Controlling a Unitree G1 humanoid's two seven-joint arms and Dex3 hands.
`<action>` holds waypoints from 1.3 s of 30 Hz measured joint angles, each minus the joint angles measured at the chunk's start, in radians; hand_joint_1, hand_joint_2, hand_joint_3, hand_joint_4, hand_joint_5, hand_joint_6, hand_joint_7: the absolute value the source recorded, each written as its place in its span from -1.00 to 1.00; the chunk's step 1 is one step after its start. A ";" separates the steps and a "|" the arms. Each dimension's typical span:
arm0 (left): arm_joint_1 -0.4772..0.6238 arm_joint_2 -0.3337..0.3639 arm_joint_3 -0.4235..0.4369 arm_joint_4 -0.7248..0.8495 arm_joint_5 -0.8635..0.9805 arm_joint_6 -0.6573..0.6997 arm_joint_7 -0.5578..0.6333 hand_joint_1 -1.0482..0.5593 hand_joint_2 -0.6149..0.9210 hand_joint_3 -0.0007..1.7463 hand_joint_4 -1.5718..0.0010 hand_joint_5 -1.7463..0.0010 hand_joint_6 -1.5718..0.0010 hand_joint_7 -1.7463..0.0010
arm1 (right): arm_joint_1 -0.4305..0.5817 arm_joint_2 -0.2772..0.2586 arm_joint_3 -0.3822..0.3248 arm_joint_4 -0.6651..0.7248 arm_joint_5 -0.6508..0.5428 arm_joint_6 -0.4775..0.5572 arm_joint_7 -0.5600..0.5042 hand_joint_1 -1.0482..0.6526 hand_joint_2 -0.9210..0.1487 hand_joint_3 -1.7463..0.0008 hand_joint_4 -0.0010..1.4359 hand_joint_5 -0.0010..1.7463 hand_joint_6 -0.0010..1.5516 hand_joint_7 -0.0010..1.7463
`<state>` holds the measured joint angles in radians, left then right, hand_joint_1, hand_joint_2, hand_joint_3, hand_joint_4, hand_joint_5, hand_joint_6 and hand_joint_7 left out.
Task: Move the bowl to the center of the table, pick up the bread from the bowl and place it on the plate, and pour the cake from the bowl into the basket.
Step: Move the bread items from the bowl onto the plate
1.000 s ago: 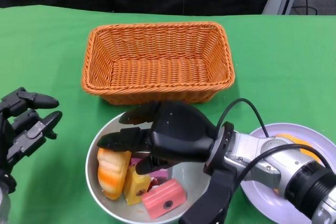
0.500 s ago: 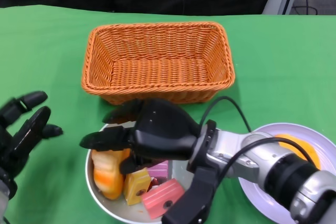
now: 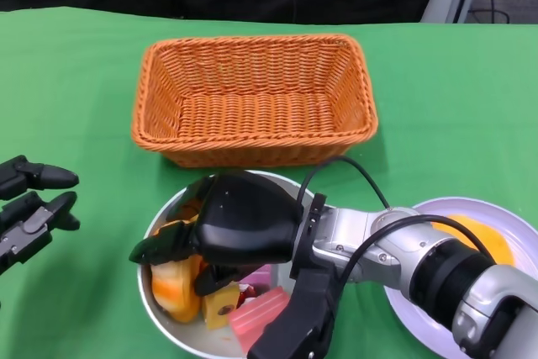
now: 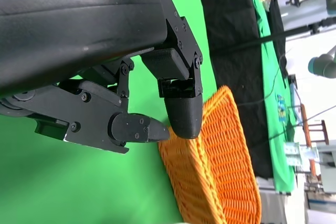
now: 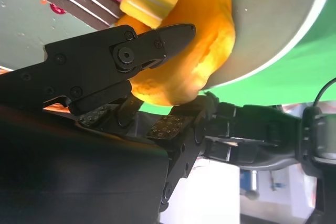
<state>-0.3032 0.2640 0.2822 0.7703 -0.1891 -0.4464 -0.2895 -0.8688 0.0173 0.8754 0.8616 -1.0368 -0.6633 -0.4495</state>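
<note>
The right hand (image 3: 223, 229) reaches into the bowl (image 3: 160, 304), its fingers (image 5: 157, 43) closing around the bread (image 3: 172, 283), which lies at the bowl's left side; a finger presses its top, but whether the grasp is firm is hard to tell. Cake (image 3: 261, 313) pieces, pink and yellow, lie beside the bread in the bowl. The left hand (image 3: 29, 208) hovers apart and empty over the green bench (image 3: 67, 81), left of the bowl. The basket (image 3: 252, 98) stands just behind the bowl, the plate (image 3: 471, 224) to its right.
</note>
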 measured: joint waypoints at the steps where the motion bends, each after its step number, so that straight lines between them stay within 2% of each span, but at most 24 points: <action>1: -0.003 0.000 0.000 0.000 0.000 -0.002 0.004 0.20 1.00 -0.55 -0.09 -0.38 -0.10 -0.01 | 0.000 -0.005 0.001 -0.013 0.001 -0.002 0.008 -0.43 -1.00 0.94 -0.10 -0.13 0.14 -0.95; 3: -0.007 -0.001 0.000 0.000 0.000 -0.006 0.012 0.19 1.00 -0.54 -0.08 -0.38 -0.10 -0.01 | 0.001 -0.020 0.001 -0.040 0.008 -0.003 0.039 -0.43 -1.00 0.89 -0.15 -0.10 0.14 -0.95; 5: -0.007 -0.003 -0.001 -0.001 0.005 -0.006 0.029 0.18 1.00 -0.55 -0.07 -0.39 -0.11 -0.01 | 0.002 -0.041 0.000 -0.073 0.017 -0.001 0.079 -0.43 -1.00 0.87 -0.13 -0.16 0.13 -0.96; 8: -0.007 -0.013 -0.002 -0.009 0.019 0.002 0.061 0.20 1.00 -0.55 -0.06 -0.41 -0.10 -0.01 | 0.015 -0.061 -0.003 -0.124 0.038 0.017 0.143 -0.44 -1.00 0.89 -0.07 -0.37 0.10 -0.99; 10: -0.006 -0.019 -0.007 -0.015 0.026 0.004 0.078 0.19 1.00 -0.55 -0.04 -0.42 -0.08 0.00 | 0.028 -0.068 -0.004 -0.156 0.044 0.037 0.177 -0.42 -1.00 0.94 0.06 -0.63 0.10 -1.00; 13: -0.003 -0.023 -0.011 -0.028 0.039 0.008 0.095 0.19 1.00 -0.56 -0.02 -0.42 -0.07 0.00 | 0.046 -0.077 -0.003 -0.200 0.040 0.067 0.199 -0.45 -0.99 0.96 0.18 -0.70 0.11 -1.00; 14: -0.002 -0.023 -0.011 -0.031 0.042 0.008 0.102 0.19 1.00 -0.56 -0.02 -0.43 -0.07 0.00 | 0.050 -0.081 -0.003 -0.216 0.038 0.081 0.205 -0.45 -0.99 0.97 0.20 -0.67 0.12 -0.99; 16: 0.000 -0.023 -0.012 -0.032 0.047 0.008 0.110 0.20 1.00 -0.56 -0.03 -0.43 -0.08 0.00 | 0.056 -0.091 -0.001 -0.245 0.025 0.105 0.210 -0.47 -0.93 0.99 0.07 -0.26 0.16 -0.99; 18: 0.001 -0.023 -0.012 -0.032 0.053 0.008 0.110 0.20 1.00 -0.56 -0.03 -0.43 -0.08 0.00 | 0.060 -0.098 0.002 -0.261 0.001 0.128 0.199 -0.47 -0.89 1.00 0.01 -0.13 0.18 -0.99; 20: 0.001 -0.023 -0.012 -0.032 0.056 0.008 0.110 0.20 1.00 -0.56 -0.03 -0.44 -0.09 0.00 | 0.066 -0.098 0.005 -0.264 -0.011 0.148 0.181 -0.44 -0.88 1.00 0.04 -0.18 0.19 -0.99; 23: 0.001 -0.023 -0.012 -0.032 0.062 0.008 0.112 0.18 1.00 -0.56 -0.02 -0.43 -0.09 0.00 | 0.081 -0.090 0.014 -0.263 -0.039 0.179 0.141 -0.43 -0.96 0.99 0.14 -0.27 0.21 -0.99; 25: 0.001 -0.023 -0.012 -0.031 0.063 0.007 0.113 0.18 1.00 -0.57 -0.03 -0.44 -0.09 0.00 | 0.085 -0.078 0.029 -0.252 -0.056 0.195 0.109 -0.45 -0.99 0.86 0.22 -0.25 0.23 -0.99; 27: 0.001 -0.023 -0.012 -0.029 0.064 0.004 0.113 0.18 1.00 -0.58 -0.03 -0.45 -0.09 0.00 | 0.085 -0.064 0.045 -0.234 -0.081 0.210 0.074 -0.44 -1.00 0.83 0.26 -0.24 0.24 -0.99; 31: 0.000 -0.024 -0.010 -0.010 0.059 -0.019 0.112 0.20 1.00 -0.58 -0.02 -0.45 -0.09 -0.01 | 0.083 -0.049 0.066 -0.200 -0.103 0.224 0.025 -0.39 -1.00 0.88 0.27 -0.29 0.26 -0.98; 33: 0.000 -0.025 -0.010 0.001 0.059 -0.029 0.112 0.21 1.00 -0.59 -0.03 -0.45 -0.10 -0.01 | 0.078 -0.042 0.071 -0.189 -0.102 0.226 0.029 -0.36 -1.00 0.96 0.22 -0.11 0.30 -0.99; 37: -0.001 -0.027 -0.010 0.016 0.060 -0.053 0.112 0.20 1.00 -0.59 -0.04 -0.46 -0.10 -0.01 | 0.072 -0.027 0.075 -0.175 -0.088 0.226 0.034 -0.34 -0.90 1.00 0.01 0.39 0.39 -0.99; 39: -0.001 -0.027 -0.010 0.024 0.060 -0.059 0.112 0.20 1.00 -0.59 -0.04 -0.46 -0.10 -0.01 | 0.072 -0.025 0.077 -0.172 -0.082 0.225 0.029 -0.33 -0.89 1.00 -0.02 0.45 0.41 -0.99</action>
<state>-0.3046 0.2369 0.2719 0.7939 -0.1293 -0.5055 -0.1772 -0.7964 -0.0076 0.9523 0.6892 -1.1191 -0.4379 -0.4202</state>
